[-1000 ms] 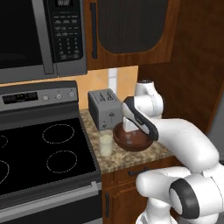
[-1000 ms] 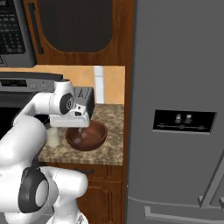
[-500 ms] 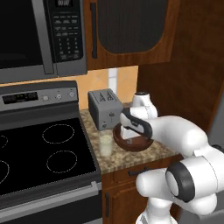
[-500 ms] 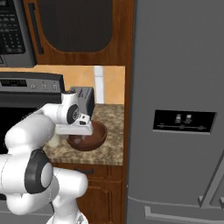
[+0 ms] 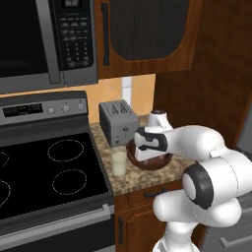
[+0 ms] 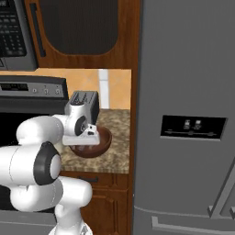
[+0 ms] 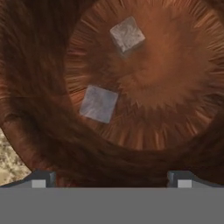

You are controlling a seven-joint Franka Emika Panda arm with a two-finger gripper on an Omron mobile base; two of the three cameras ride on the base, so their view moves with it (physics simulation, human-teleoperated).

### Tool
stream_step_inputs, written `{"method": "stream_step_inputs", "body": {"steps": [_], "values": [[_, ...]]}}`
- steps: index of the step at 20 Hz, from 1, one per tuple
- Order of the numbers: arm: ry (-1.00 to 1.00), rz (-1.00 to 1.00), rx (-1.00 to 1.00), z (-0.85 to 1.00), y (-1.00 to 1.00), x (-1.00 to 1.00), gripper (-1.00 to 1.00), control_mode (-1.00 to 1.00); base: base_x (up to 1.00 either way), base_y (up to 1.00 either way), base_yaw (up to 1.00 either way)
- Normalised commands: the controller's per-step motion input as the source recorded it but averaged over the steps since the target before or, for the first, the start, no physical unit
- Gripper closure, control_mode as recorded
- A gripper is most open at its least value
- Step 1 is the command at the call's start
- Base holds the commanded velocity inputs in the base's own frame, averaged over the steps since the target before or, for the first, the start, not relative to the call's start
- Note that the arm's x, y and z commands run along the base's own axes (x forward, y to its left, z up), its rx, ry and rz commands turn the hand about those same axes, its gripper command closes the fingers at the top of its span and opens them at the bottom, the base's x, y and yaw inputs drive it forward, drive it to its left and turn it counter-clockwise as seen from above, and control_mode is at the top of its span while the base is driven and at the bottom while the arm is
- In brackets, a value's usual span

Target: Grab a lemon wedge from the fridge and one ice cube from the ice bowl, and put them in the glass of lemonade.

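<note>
Fridge [image 6: 183,114]: tall grey steel unit, far right of scene, doors shut; black dispenser panel [image 6: 193,128] set in left door. Lemon wedge not to be made out in any view.

Range [image 5: 49,172]: black glass cooktop w/ four rings, left of the counter; control strip at its back.

Microwave [image 5: 47,42]: mounted above range, keypad at its right.

Wall cabinet [image 5: 142,34]: dark wood, dark inset panel, above counter.

Counter [image 5: 123,179]: speckled granite strip btwn range and fridge side panel.

Toaster [image 5: 118,122]: grey, two-slot, at far end of counter, against backsplash.

Ice bowl [image 5: 147,158]: dark reddish-brown, glossy, on counter nearer than toaster, right of the glass; partly covered by robot hand.

Glass of lemonade [image 5: 119,163]: small clear tumbler, pale tint, upright, just left of bowl, near counter's range-side edge.

Gripper [image 7: 111,178]: held over bowl, pointed down into it; fingertips spread wide apart, nothing btwn them.

Ice cubes: two in bowl, seen in hand view; ice cube A [image 7: 99,103] on the inner slope, ice cube B [image 7: 127,34] nearer centre, apart from each other.
</note>
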Motion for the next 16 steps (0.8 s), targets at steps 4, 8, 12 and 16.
{"method": "stream_step_inputs", "body": {"steps": [4,8,12,16], "values": [[0.00,0.07,0.00,-0.04,-0.05,0.23,-1.00,-1.00,0.00,0.00,0.00],[0.00,0.00,0.00,0.04,0.00,0.08,-1.00,-1.00,0.00,0.00,0.00],[0.00,0.00,0.00,-0.18,0.13,0.34,-1.00,-1.00,0.00,0.00,0.00],[0.00,0.00,0.00,-0.42,0.03,0.16,-1.00,-1.00,0.00,0.00,0.00]]}}
